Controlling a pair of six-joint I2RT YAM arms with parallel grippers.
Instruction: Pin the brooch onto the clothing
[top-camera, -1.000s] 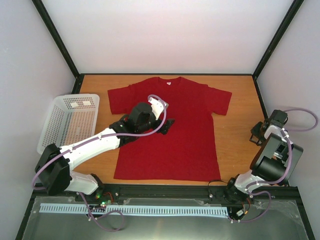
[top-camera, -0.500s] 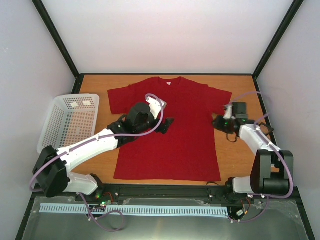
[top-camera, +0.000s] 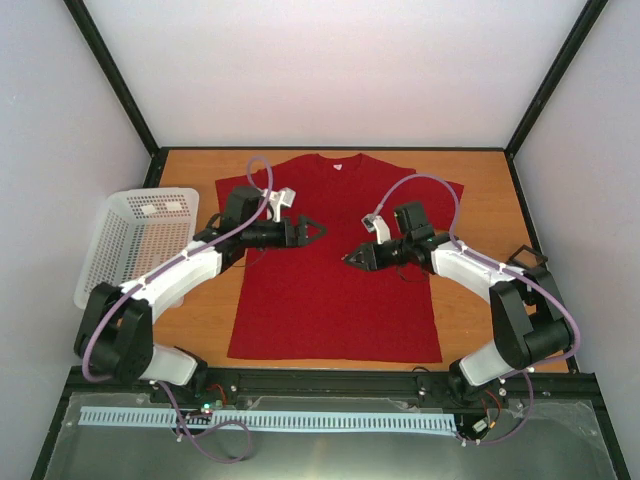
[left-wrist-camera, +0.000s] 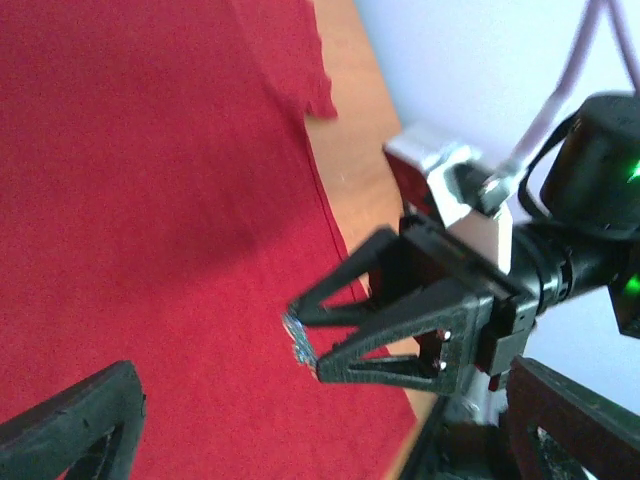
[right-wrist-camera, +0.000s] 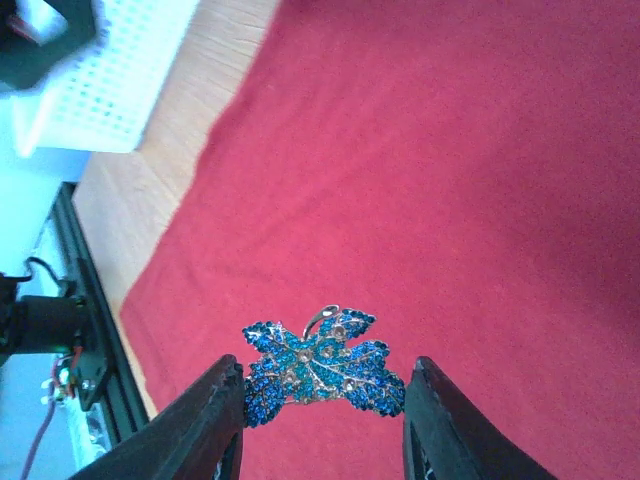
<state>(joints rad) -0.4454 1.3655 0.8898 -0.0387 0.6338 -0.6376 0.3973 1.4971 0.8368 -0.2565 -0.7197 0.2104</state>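
- Two changes within one second: right pincer (top-camera: 351, 261) swung in from the desk (top-camera: 490, 200) edge to over the T-shirt (top-camera: 330, 310) chest; left pincer (top-camera: 317, 231) turned, spread wide, facing it closely.
- Blue brooch (right-wrist-camera: 318, 368) pinched between the right pincer's fingers, red cloth beneath.
- Probably ready for handing to the left pincer; pinning not yet done.

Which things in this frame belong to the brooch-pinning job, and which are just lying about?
Belongs to the job:
- brooch, blue and jewelled, gripped in the right claw
- red T-shirt, spread flat
- left claw, open above the shirt

Just lying about:
- white mesh basket, left of the shirt
- wooden table
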